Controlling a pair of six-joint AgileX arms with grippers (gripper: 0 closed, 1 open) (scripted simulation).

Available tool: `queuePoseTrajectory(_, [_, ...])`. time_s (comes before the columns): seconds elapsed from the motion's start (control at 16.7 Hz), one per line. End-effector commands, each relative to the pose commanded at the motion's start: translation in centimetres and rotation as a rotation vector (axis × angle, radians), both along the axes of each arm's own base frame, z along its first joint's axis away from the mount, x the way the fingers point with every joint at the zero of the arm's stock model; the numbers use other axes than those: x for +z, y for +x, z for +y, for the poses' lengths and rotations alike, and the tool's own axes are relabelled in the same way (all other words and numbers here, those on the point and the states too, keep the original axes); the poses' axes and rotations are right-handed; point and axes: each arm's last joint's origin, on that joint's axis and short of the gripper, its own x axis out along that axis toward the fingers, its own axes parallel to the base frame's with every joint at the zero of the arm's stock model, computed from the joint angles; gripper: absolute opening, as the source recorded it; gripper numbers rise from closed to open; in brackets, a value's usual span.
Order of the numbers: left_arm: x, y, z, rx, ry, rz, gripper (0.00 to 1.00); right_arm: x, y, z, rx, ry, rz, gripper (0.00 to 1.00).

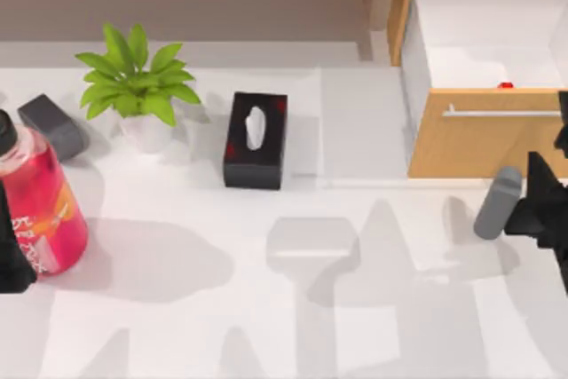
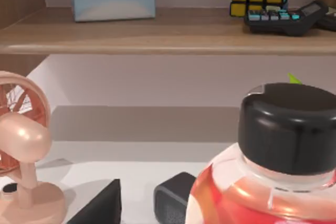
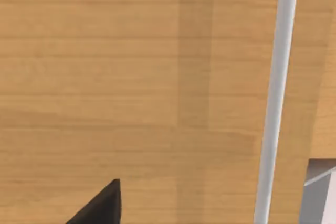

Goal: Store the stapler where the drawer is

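The drawer (image 1: 484, 77) sits pulled out at the table's far right, white inside showing, with a small red thing (image 1: 505, 85) at its front edge. So the storing spot is ready, and most of its floor is bare.

The stapler (image 1: 51, 125) is way over on the far right, just in front of the drawer. In the left wrist view a dark block (image 2: 172, 205) pokes out right beside the bottle (image 2: 273, 182), near or touching, can't tell which. Can't tell if the stapler is already picked up, but it's well away from the bottle and plant pot.

The left arm (image 1: 11, 264) is at the table's left edge next to the bottle. A dark tip (image 2: 102, 205) of its gripper shows in its wrist view, but I can't tell if the fingers are open or closed.

The right arm (image 1: 541, 206) hangs at the right edge, just in front of the drawer face. Its wrist view looks straight at the wood front and handle (image 3: 275, 98), with one dark finger tip (image 3: 102, 205) in the corner, so again can't tell on the fingers.

So no telling if anything's been grabbed yet. The stapler has only a short way to go, and the middle is open apart from the tissue box (image 1: 256, 139).
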Motion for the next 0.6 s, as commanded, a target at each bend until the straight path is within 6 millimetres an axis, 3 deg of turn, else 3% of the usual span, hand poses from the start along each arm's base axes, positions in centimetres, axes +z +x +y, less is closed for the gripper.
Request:
queuePoseTrajectory(0.3, [0.0, 0.0, 0.0, 0.0, 0.0, 0.0, 1.0, 0.1, 2.1, -0.1, -0.004, 0.0, -0.004, 1.0])
queuePoseTrajectory(0.54, [0.0, 0.0, 0.0, 0.0, 0.0, 0.0, 1.0, 0.1, 2.4, -0.1, -0.004, 0.0, -0.004, 1.0])
queuePoseTrajectory(0.6, [0.0, 0.0, 0.0, 0.0, 0.0, 0.0, 1.0, 0.1, 2.4, -0.1, -0.004, 0.0, -0.004, 0.92])
